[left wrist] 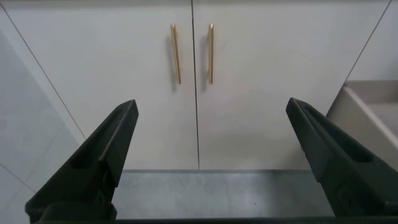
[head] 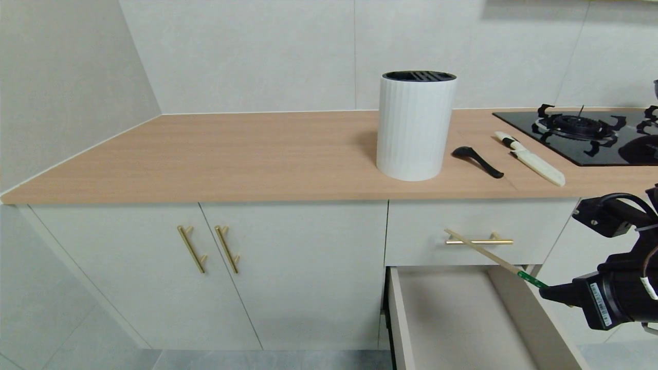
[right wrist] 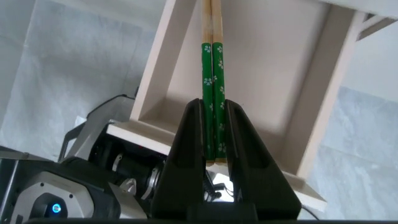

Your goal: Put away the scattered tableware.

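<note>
My right gripper (head: 546,292) (right wrist: 211,109) is shut on a pair of wooden chopsticks (head: 486,253) (right wrist: 211,68) with green ends, held by that end above the pulled-out drawer (head: 519,313) (right wrist: 155,74) below the counter's right side. The sticks slant up and to the left across the drawer front. On the wooden counter lie a black spoon (head: 477,160) and a white knife (head: 531,162), just right of a tall white ribbed holder (head: 415,125) with a black slotted top. My left gripper (left wrist: 211,162) hangs open in front of the lower cabinet doors, nothing between its fingers.
A black gas hob (head: 586,132) fills the counter's far right. Two cabinet doors with gold handles (head: 208,249) (left wrist: 193,53) stand left of the drawer. A shut drawer with a gold handle (head: 478,241) sits above the pulled-out one. The counter's left half (head: 205,154) is bare wood.
</note>
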